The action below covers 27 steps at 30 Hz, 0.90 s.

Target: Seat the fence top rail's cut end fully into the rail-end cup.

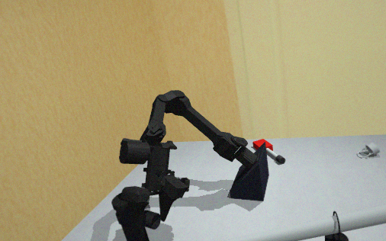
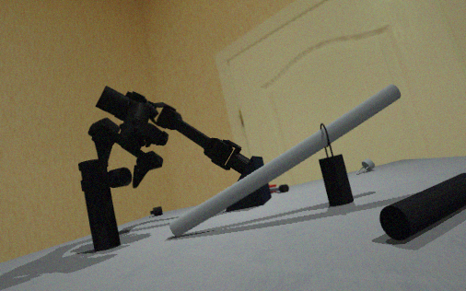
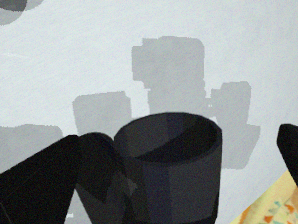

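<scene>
The big black post point(image 1: 133, 226) point(image 2: 100, 207) stands upright. Its rail-end cup point(image 1: 152, 220) point(image 2: 120, 177) point(image 3: 175, 185) hangs near the post cap; a hollow rim shows in the wrist view. The light rail point(image 1: 361, 227) point(image 2: 274, 168) slants through the wire loop point(image 1: 334, 213) point(image 2: 322, 125) on the short black post point(image 2: 336, 180). Its lower end is at the table, apart from the cup. My gripper point(image 1: 151, 207) point(image 2: 119, 171) point(image 3: 182, 139) is open, pointing down with its fingers either side of the cup, away from the rail. Contact with the post or cup cannot be told.
A thick black cylinder point(image 2: 431, 207) lies at the right. A red block point(image 1: 262, 144) and a white rod with a dark end point(image 1: 281, 159) lie behind my arm's dark base point(image 1: 246, 183) point(image 2: 251, 198). A small white item point(image 1: 369, 150) point(image 2: 367, 166) lies far back.
</scene>
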Motion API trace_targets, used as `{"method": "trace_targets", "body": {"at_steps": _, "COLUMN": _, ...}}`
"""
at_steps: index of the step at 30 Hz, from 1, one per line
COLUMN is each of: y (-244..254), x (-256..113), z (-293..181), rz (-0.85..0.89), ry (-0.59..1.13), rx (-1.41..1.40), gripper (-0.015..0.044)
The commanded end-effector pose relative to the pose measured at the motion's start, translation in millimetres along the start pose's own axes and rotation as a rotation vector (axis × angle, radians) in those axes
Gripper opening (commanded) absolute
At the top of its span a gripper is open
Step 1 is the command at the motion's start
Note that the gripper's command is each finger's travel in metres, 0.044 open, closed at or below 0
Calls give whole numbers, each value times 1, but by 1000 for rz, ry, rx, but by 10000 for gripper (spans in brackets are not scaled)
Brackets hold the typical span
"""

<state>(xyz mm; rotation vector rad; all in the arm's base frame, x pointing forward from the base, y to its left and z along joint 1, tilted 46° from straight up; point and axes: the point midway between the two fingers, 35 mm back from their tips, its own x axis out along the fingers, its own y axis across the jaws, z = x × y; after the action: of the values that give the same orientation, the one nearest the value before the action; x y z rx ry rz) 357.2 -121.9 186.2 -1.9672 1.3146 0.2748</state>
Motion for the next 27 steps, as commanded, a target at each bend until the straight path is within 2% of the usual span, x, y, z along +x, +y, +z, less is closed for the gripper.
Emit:
{"method": "trace_targets", "body": {"at_steps": 1, "y": 2, "x": 8, "z": 1, "rz": 5, "ry": -4, "rx": -6, "gripper": 440}}
{"method": "trace_targets", "body": {"at_steps": 14, "y": 4, "x": 26, "z": 0, "rz": 2, "ry": 0, "rx": -7, "gripper": 440}}
{"method": "trace_targets", "body": {"at_steps": 26, "y": 4, "x": 26, "z": 0, "rz": 2, "ry": 0, "rx": -7, "gripper": 125}}
{"method": "trace_targets", "body": {"at_steps": 27, "y": 4, "x": 26, "z": 0, "rz": 2, "ry": 0, "rx": -7, "gripper": 118}}
